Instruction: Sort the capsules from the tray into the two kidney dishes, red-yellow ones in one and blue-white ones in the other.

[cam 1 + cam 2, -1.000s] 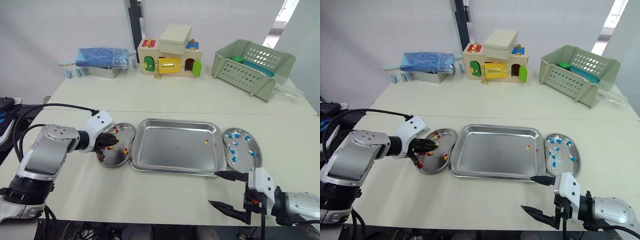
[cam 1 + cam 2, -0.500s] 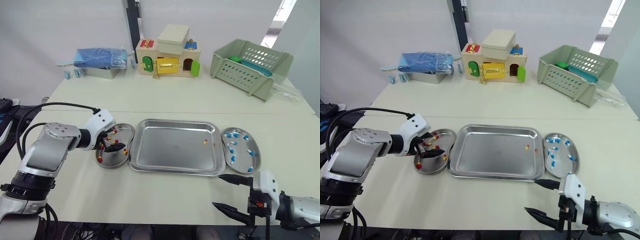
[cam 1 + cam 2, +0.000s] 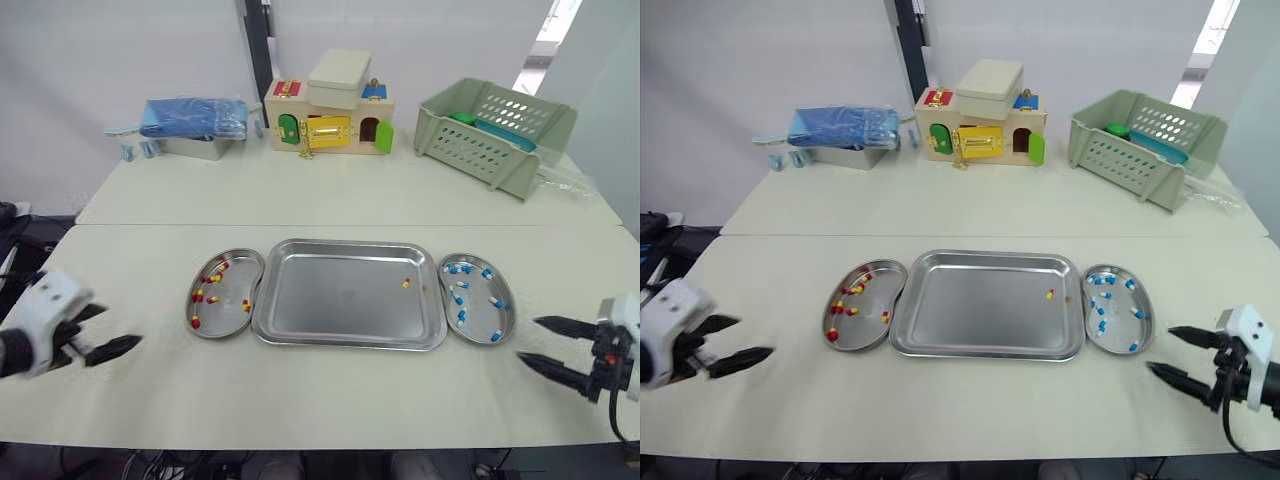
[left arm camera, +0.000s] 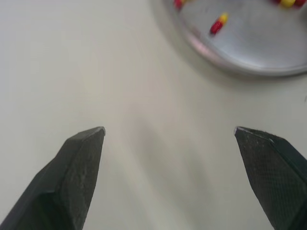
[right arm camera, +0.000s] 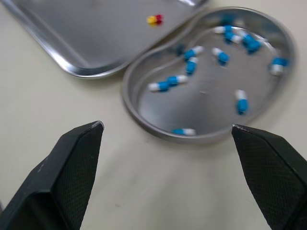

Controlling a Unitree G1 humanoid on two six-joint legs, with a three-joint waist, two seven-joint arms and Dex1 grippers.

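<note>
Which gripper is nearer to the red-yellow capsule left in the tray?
Right. The right gripper is just beyond the blue-white dish, at the tray end where the red-yellow capsule lies. The left gripper is past the red-yellow dish, across the whole tray.

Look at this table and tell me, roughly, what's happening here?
A two-armed robot is near the end of a sorting job. Red-yellow capsules lie in the left kidney dish, blue-white capsules in the right kidney dish. One stray capsule, red-yellow, lies in the tray between them. The left gripper and right gripper are open and empty over the table, outside the dishes.
</note>
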